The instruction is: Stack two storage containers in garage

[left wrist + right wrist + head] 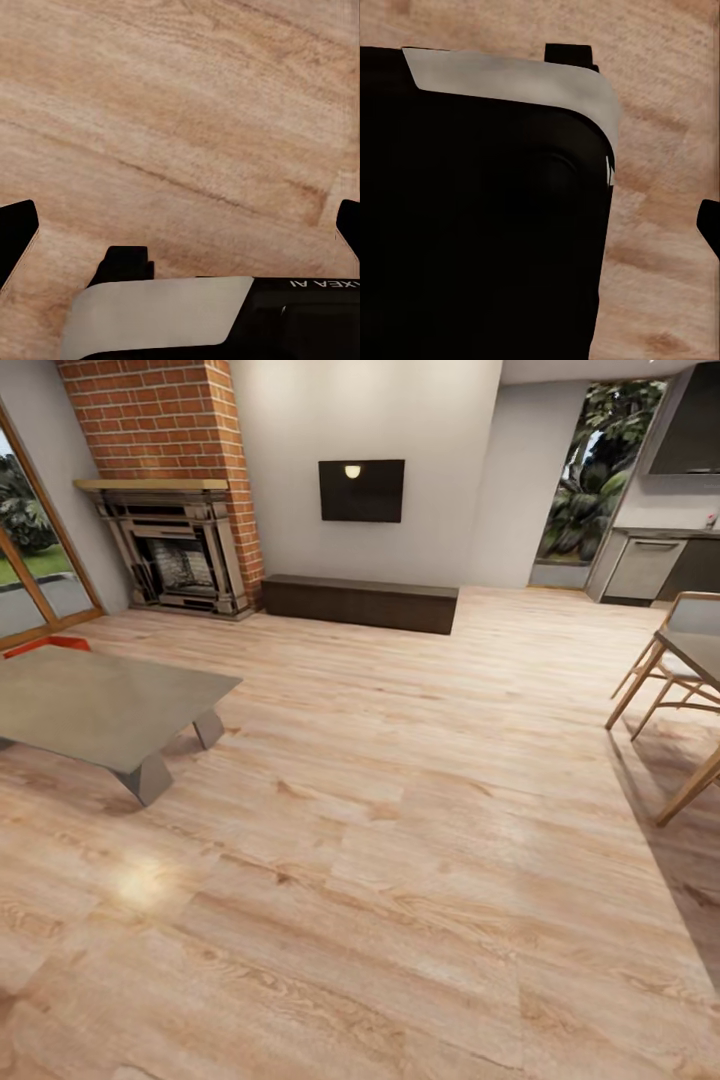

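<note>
In the head view an orange-red strip of one storage container (45,645) lies on the living room's wood plank floor at the far left, mostly hidden behind the grey coffee table (100,705). The left wrist view has my left gripper (180,225) open above bare planks, its dark fingertips (16,232) far apart at the picture's edges and nothing between them. In the right wrist view one fingertip (709,225) of my right gripper stands equally far out over planks, so it reads as open. A black and grey part of the robot (480,210) hides the other finger.
A brick fireplace (175,550) and wood-framed glass doors (30,575) stand at the back left. A dark low bench (360,602) sits under a wall screen (362,490). A wooden table and chairs (680,670) are at the right, kitchen units (645,565) behind. Open floor (400,840) lies ahead.
</note>
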